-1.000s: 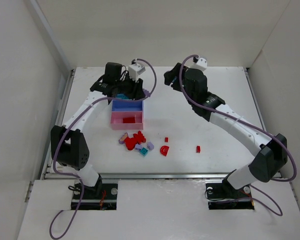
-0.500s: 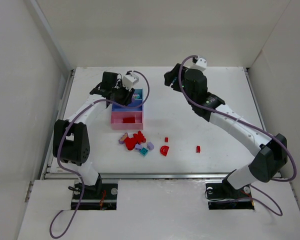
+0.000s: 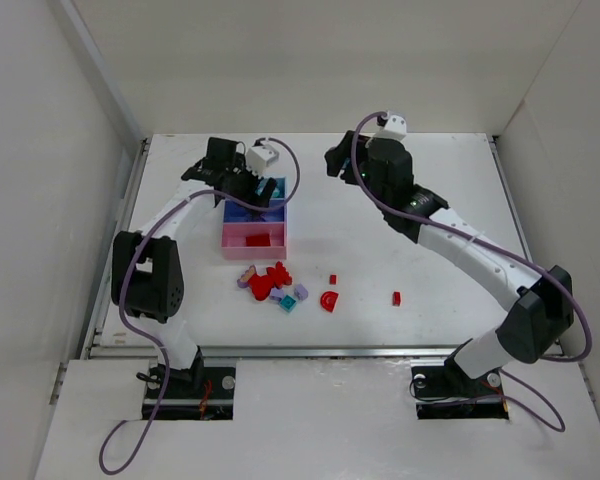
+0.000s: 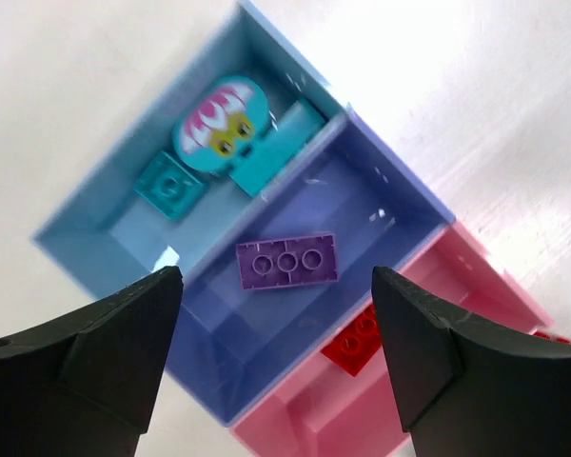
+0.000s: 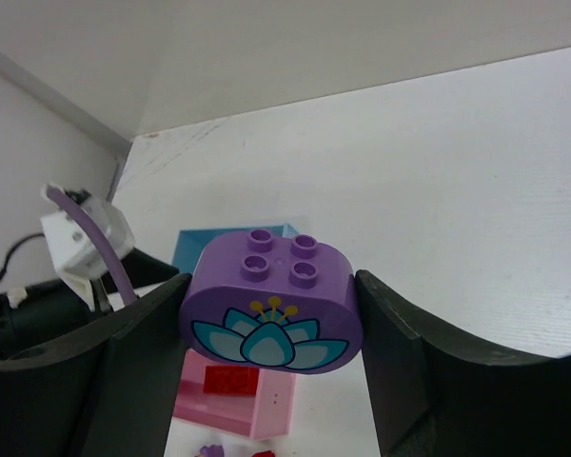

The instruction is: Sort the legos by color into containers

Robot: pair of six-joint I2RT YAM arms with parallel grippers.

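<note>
The three joined containers lie at the back left: light blue (image 3: 273,187), purple-blue (image 3: 261,211), pink (image 3: 252,240). My left gripper (image 3: 242,183) hovers over them, open and empty (image 4: 276,274). Below it the light blue tray (image 4: 95,228) holds teal bricks (image 4: 226,127), the purple-blue tray (image 4: 381,205) a flat purple brick (image 4: 287,262), the pink tray (image 4: 295,419) a red brick (image 4: 360,339). My right gripper (image 3: 336,162) is shut on a rounded lilac brick with a flower print (image 5: 271,307), held in the air right of the trays. Loose legos (image 3: 270,283) lie in front of the trays.
A red arch piece (image 3: 328,300) and two small red bricks (image 3: 332,278) (image 3: 396,297) lie apart on the white table. White walls close in the table on the left, back and right. The left arm's wrist camera (image 5: 81,233) shows beside the trays.
My left wrist has drawn back a little toward the left over the trays. My right gripper has hardly moved, still holding the lilac brick.
</note>
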